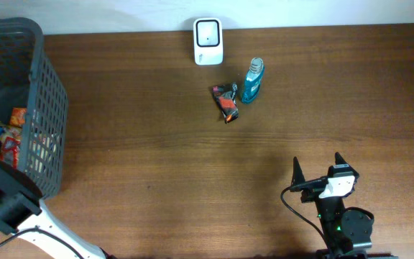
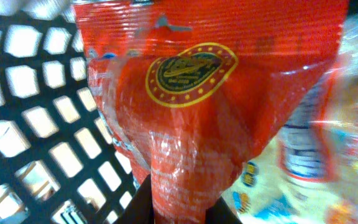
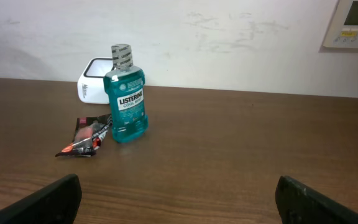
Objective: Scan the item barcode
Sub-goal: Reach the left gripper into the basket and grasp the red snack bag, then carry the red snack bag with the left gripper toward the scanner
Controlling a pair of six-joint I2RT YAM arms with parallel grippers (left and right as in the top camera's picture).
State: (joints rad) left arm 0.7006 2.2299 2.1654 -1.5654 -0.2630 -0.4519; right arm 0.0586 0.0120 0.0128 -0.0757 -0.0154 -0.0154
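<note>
Inside the basket (image 1: 49, 122), left hand (image 2: 185, 208) pinches red packet (image 2: 216, 124).

Table (image 1: 192, 165): brown wood.
Far edge: white scanner (image 1: 208, 41).
Near it: upright mouthwash bottle (image 1: 252, 80), dark wrapper (image 1: 226, 101) just beside.
My left side: grey basket (image 1: 49, 108).

Well ahead of the right claw (image 3: 179, 196) and to its left, 1 teal mouthwash bottle (image 3: 128, 99) stands upright on the wooden table (image 3: 241, 143). 1 crumpled black-and-red wrapper (image 3: 86, 138) lies just left of it. Far ahead-right hangs 1 wall panel (image 3: 352, 23).
</note>
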